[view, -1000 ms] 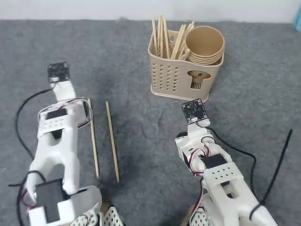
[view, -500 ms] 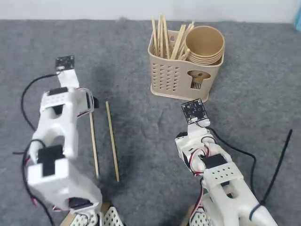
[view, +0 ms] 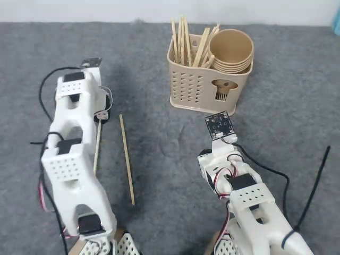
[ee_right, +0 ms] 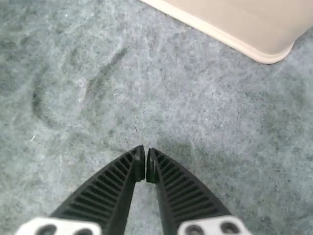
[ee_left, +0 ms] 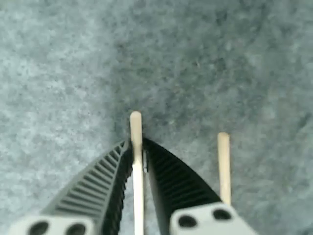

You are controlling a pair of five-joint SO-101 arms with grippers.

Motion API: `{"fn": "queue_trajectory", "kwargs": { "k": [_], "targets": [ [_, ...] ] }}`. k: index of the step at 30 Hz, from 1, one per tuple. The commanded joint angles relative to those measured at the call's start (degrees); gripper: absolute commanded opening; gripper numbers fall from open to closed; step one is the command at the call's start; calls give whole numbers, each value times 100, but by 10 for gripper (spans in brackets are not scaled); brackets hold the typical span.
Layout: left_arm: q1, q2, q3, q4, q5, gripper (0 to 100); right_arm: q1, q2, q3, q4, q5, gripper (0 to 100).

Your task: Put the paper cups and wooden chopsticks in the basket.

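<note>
The left end effector [ee_left: 136, 147] is clenched on one wooden chopstick [ee_left: 135, 127] close to its far tip, so almost the whole length trails back under the arm. That off-centre hold is the main risk: the stick can pivot between the jaws or slide out when lifted. Its free end may also drag on the tabletop [view: 287, 106] and knock the second chopstick [view: 126, 159] lying just beside it. The basket [view: 196, 90] stands well apart. Its chopstick compartment is already crowded, next to the stacked paper cups [view: 232, 50], so a tilted stick could catch on the rim. The right end effector [ee_right: 145, 159] is pinched closed on nothing, near the basket's base.
</note>
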Motion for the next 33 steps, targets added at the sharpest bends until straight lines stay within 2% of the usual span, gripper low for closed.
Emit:
{"fn": "queue_trajectory", "kwargs": {
  "k": [1,4,6,13,18,22,28,33],
  "targets": [
    [-114,88,-189,589,-114,11,40,-84,-44,-92,35,22],
    [-290,-220,101,545,-431,11,40,-136,-88,-57,35,22],
    [-325,-545,541,202,-484,11,31,-145,-220,-4,35,22],
    [-360,-2690,3116,-1890,-492,11,-22,-84,-1723,1323,79,25],
    [-316,-4123,4611,-2980,-484,13,-646,127,-2822,1780,35,24],
    [-360,-4642,4998,-3226,-404,15,-1262,963,-3508,1763,26,23],
    [-1011,-4668,4884,-3385,826,15,-2044,3002,-4791,1560,26,27],
    [-1081,-4668,4866,-3402,1090,15,-2571,4901,-6207,998,-343,28]
  ]
}}
